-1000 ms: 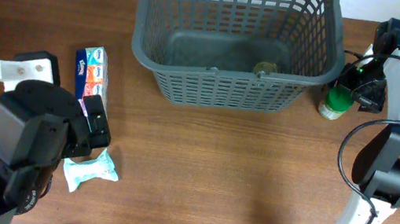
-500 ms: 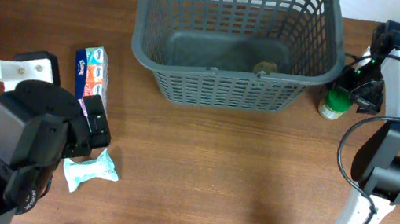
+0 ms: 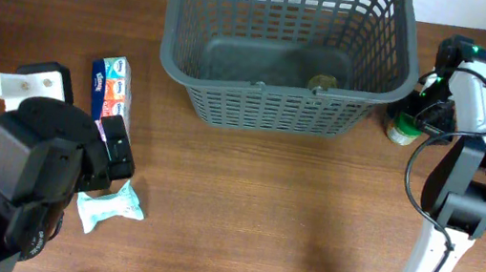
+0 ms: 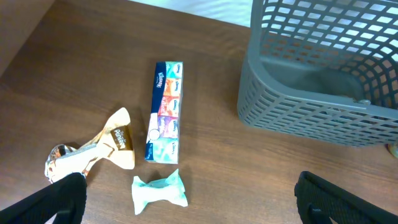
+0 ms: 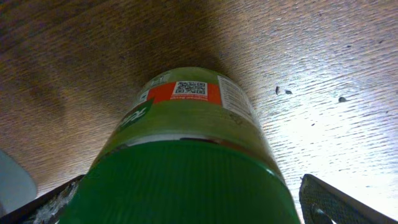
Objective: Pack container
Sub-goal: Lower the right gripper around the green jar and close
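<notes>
Green jar (image 5: pixel 186 168) between wide right fingers (image 5: pixel 333 202), perhaps untouched, left fingers (image 4: pixel 59 200) wide, overhead shows neither gap

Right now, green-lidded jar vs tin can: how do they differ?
Place: the tin can sits inside the basket; the jar stands on the table outside its right wall.
Look: the jar has a green lid and green label; the can shows a dull metal top.
Reach: the right gripper straddles the jar, jaws wide; nothing is near the can.
Shared: both small and round.
</notes>
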Robot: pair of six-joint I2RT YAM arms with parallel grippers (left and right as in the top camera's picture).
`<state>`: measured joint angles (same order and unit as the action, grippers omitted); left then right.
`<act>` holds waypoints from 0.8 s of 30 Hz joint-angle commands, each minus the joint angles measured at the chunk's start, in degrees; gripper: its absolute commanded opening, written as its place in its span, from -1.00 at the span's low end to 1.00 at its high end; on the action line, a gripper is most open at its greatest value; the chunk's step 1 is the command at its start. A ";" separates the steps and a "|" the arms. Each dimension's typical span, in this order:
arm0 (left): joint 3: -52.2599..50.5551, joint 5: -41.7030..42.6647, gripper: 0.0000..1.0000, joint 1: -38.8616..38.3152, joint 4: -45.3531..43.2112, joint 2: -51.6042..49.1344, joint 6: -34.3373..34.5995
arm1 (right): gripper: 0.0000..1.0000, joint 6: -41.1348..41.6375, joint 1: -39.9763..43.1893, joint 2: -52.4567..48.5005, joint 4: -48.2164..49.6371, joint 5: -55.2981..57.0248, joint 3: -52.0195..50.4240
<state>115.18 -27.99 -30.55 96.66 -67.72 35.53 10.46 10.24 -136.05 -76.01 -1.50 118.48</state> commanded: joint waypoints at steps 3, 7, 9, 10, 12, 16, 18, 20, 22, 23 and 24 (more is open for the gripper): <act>-0.07 0.17 0.99 0.35 0.02 -0.07 -0.90 | 0.97 -0.15 -1.36 -0.52 -0.15 2.64 -0.59; -0.07 0.17 0.99 0.35 0.02 -0.07 -0.90 | 0.98 -0.17 -1.33 -0.55 -0.13 2.67 -0.59; -0.07 0.17 0.99 0.35 0.02 -0.07 -0.90 | 0.98 -0.15 -1.36 -0.57 -0.09 2.64 -0.59; -0.07 0.17 0.99 0.33 0.02 -0.07 -0.90 | 0.98 -0.15 -1.36 -0.61 -0.09 2.64 -0.61; -0.07 0.17 0.99 0.35 0.02 -0.07 -0.90 | 0.98 -0.15 -1.36 -0.72 -0.04 2.64 -0.63; -0.07 0.17 0.99 0.35 0.02 -0.07 -0.90 | 0.98 -0.15 -1.36 -1.07 -0.04 2.62 -0.70; -0.07 0.17 0.99 0.33 0.02 -0.07 -0.90 | 0.98 -0.15 -1.36 -1.16 -0.04 2.62 -0.74; -0.07 0.17 0.99 0.35 0.02 -0.07 -0.90 | 0.98 -0.17 -1.36 -1.16 -0.04 2.62 -0.74; -0.07 0.17 0.99 0.33 0.02 -0.07 -0.90 | 0.98 -0.15 -1.36 -1.16 -0.02 2.62 -0.74; -0.07 0.17 0.99 0.33 0.02 -0.07 -0.90 | 0.98 -0.15 -1.36 -1.18 -0.02 2.62 -0.74; -0.07 0.17 0.99 0.33 0.02 -0.07 -0.90 | 0.98 -0.17 -1.36 -1.16 -0.02 2.62 -0.74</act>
<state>115.18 -27.99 -30.55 96.66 -67.72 35.53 10.46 9.65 -136.27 -76.01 0.23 118.48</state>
